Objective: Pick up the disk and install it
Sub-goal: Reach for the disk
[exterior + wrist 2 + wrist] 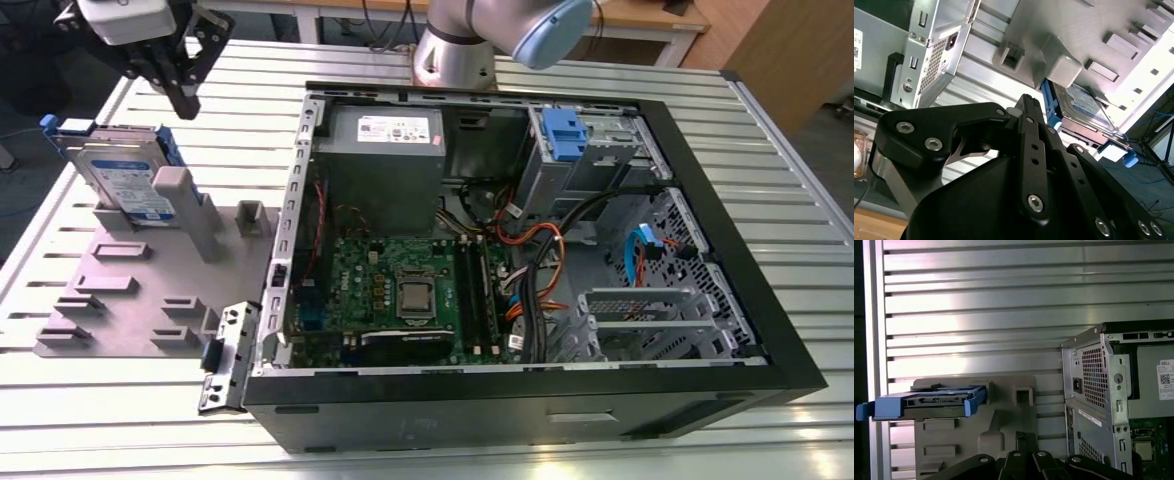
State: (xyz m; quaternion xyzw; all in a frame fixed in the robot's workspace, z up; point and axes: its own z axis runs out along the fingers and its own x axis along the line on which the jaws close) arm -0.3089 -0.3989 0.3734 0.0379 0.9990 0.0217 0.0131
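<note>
Showed the gripper [180, 98] in the exterior view, raised over the slatted metal table [120, 420], fingers clenched together and grasping nothing. Placed the disk [127, 180] below the gripper and apart from it, standing on edge in the grey fixture plate [134, 322] at the exterior view's left, leaning against a grey post [180, 200]. Located it beside the open computer case [747, 330], outside it, blue side rails visible.

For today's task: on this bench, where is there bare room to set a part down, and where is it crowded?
Bare slatted table lies between the grey fixture plate and the table's near edge, and along the exterior view's right of the computer case. Crowded: the plate's posts holding the disk, and the case's interior.
</note>
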